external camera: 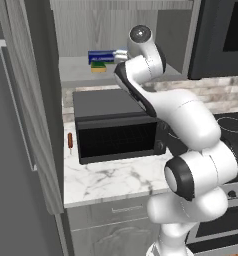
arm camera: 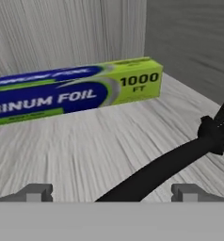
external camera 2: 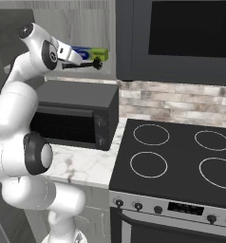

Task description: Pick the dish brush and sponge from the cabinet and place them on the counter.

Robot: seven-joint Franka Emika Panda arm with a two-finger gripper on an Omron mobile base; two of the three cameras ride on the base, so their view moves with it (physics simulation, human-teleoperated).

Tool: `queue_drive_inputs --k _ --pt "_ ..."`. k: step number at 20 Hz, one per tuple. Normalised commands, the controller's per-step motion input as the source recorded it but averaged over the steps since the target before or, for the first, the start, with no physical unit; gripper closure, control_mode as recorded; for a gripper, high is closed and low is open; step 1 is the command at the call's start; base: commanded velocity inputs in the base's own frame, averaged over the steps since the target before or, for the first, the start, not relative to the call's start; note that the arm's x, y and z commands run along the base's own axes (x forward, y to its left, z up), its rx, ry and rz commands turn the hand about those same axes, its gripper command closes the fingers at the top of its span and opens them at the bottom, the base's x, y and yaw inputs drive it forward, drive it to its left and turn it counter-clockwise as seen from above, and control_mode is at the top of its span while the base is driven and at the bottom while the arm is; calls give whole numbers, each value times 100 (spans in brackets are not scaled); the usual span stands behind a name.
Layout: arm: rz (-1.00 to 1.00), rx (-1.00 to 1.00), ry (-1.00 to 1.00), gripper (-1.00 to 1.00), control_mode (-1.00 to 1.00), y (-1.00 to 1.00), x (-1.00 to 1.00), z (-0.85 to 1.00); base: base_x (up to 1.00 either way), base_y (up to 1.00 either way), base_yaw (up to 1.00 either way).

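Gripper (external camera 2: 81, 60) reaches into the cabinet (external camera: 81, 75), evidently open around the dish brush (arm camera: 170, 164), which lies on the shelf beside the foil box (arm camera: 71, 92), apparently for withdrawal toward the counter (external camera: 111, 180).

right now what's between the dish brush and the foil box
Nothing: in the hand view, bare pale cabinet shelf separates the dish brush from the foil box.
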Motion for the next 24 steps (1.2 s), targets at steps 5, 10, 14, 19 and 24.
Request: queue_drive_inputs --k 5,10,14,19,24 --pt "-11 4 -7 -100 -100 -2 -1 1 0 0 0" --pt "-21 5 -8 -100 -100 -12 -1 0 0 0 0" --pt "-14 4 -5 -100 -100 -5 0 0 0 0 0" --pt "0 3 -2 -100 -100 -4 1 0 0 0 0" --pt "0 17 0 -100 -100 -18 3 1 0 0 0"
